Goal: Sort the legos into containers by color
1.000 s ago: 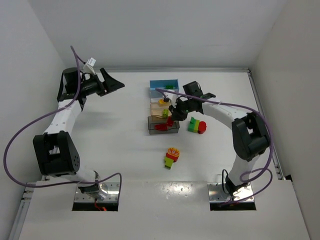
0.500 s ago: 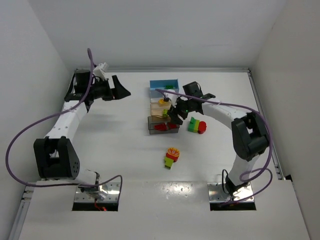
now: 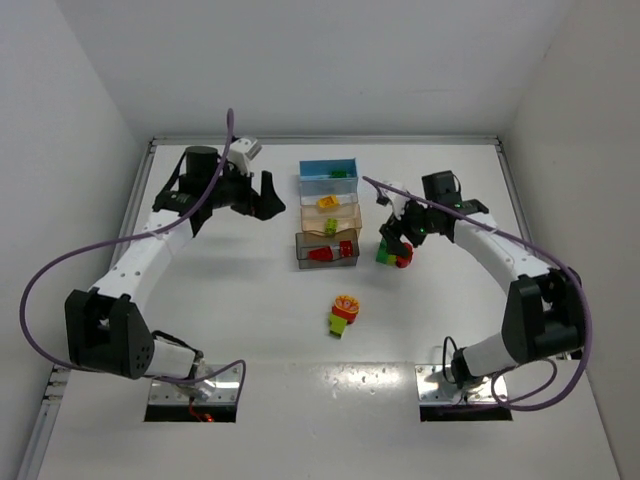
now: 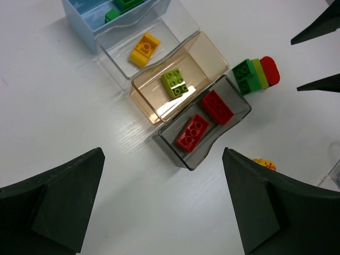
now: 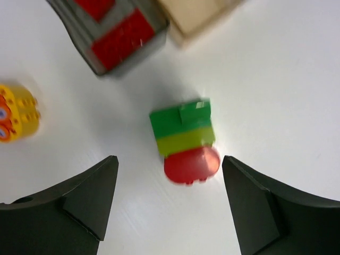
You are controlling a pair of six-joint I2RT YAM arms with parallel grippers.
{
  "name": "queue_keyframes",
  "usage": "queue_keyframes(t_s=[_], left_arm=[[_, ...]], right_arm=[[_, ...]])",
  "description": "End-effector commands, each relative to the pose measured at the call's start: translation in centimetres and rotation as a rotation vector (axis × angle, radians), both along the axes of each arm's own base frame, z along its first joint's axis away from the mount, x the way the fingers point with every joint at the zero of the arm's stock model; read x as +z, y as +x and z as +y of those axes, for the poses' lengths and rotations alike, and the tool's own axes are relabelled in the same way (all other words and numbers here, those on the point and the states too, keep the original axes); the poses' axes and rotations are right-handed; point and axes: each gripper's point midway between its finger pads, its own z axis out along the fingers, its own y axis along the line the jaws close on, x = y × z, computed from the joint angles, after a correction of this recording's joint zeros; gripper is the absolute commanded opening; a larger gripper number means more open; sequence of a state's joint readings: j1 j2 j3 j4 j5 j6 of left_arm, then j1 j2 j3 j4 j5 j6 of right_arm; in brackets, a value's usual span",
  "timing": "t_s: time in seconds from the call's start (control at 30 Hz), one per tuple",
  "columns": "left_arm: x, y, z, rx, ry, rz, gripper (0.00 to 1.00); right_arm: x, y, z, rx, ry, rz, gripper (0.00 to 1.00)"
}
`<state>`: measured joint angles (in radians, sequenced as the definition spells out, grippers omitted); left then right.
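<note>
Four bins stand in a row. The blue container (image 3: 328,172) (image 4: 79,21) holds green legos. A clear one (image 4: 159,32) holds a yellow lego (image 4: 143,49). The tan one (image 3: 330,222) (image 4: 210,56) holds a lime lego (image 4: 174,84). The grey one (image 3: 327,262) (image 4: 234,114) holds two red legos (image 4: 204,119). My right gripper (image 3: 402,236) (image 5: 170,207) hangs open over a green, lime and red clump (image 3: 393,255) (image 5: 184,141), not touching it. To the left of the bins my left gripper (image 3: 258,200) (image 4: 163,154) is open with nothing in it.
A second clump of yellow, red and green bricks (image 3: 343,313) (image 5: 16,114) (image 4: 264,163) lies on the white table nearer the arm bases. White walls close off the table at the back and on both sides.
My right gripper opened, left a red brick in the grey bin and moved right over the three-colour clump. The left arm swung right toward the bins.
</note>
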<state>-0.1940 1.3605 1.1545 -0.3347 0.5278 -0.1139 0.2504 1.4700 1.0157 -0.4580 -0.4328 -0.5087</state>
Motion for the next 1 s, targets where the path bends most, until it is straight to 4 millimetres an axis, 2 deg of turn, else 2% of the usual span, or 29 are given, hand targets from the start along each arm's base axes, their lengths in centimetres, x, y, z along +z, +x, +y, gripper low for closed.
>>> queue_keyframes(t_s=[0.0, 0.03, 0.07, 0.1, 0.23, 0.33, 0.47, 0.57, 0.67, 0.77, 0.8, 0.83, 0.87, 0.93, 0.97], left_arm=[[1.0, 1.0, -0.1, -0.011, 0.028, -0.039, 1.0], [1.1, 1.3, -0.2, -0.011, 0.027, -0.041, 1.0], [0.4, 1.3, -0.2, -0.012, 0.032, -0.017, 1.0], [1.3, 1.5, -0.7, -0.022, 0.027, -0.039, 1.0], [0.8, 2.2, -0.8, -0.022, 0.031, -0.024, 1.0], [0.8, 2.4, -0.9, -0.022, 0.031, -0.023, 1.0], [0.7, 2.7, -0.6, -0.004, 0.042, -0.025, 1.0], [0.6, 2.9, -0.3, 0.014, 0.053, -0.027, 1.0], [0.6, 3.0, -0.2, 0.022, 0.058, -0.028, 1.0], [0.1, 3.2, 0.0, 0.027, 0.071, -0.025, 1.0], [0.1, 3.2, 0.0, 0.027, 0.071, -0.025, 1.0], [-0.2, 3.3, 0.0, 0.026, 0.073, -0.016, 1.0], [-0.2, 3.3, 0.0, 0.026, 0.073, -0.016, 1.0], [-0.3, 3.5, -0.1, 0.026, 0.074, -0.015, 1.0], [-0.2, 3.8, -0.1, 0.026, 0.074, -0.015, 1.0]], right_arm=[[-2.8, -2.1, -2.8, 0.014, -0.079, 0.099, 0.8], [-2.9, -1.6, -3.7, -0.004, -0.084, 0.105, 0.81], [-3.0, -1.5, -3.9, 0.024, -0.084, 0.107, 0.83], [-3.3, -1.4, -4.2, 0.035, -0.084, 0.11, 0.88], [-5.4, -0.6, -5.0, 0.096, -0.109, 0.153, 0.95], [-5.9, 0.5, -5.6, 0.14, -0.126, 0.17, 0.97], [-6.7, 2.1, -5.4, 0.182, -0.133, 0.201, 0.99], [-7.7, 2.5, -5.4, 0.191, -0.135, 0.219, 0.99], [-8.9, 1.9, -5.2, 0.22, -0.142, 0.26, 0.99], [-9.3, 1.5, -5.2, 0.243, -0.148, 0.275, 0.99], [-9.8, 0.5, -5.0, 0.254, -0.149, 0.299, 0.99], [-10.1, 0.5, -5.0, 0.254, -0.149, 0.294, 0.99], [-9.7, 0.7, -5.0, 0.253, -0.15, 0.282, 0.99], [-10.4, -0.2, -4.9, 0.262, -0.161, 0.3, 0.99], [-10.1, 0.2, -4.9, 0.26, -0.161, 0.279, 0.99]])
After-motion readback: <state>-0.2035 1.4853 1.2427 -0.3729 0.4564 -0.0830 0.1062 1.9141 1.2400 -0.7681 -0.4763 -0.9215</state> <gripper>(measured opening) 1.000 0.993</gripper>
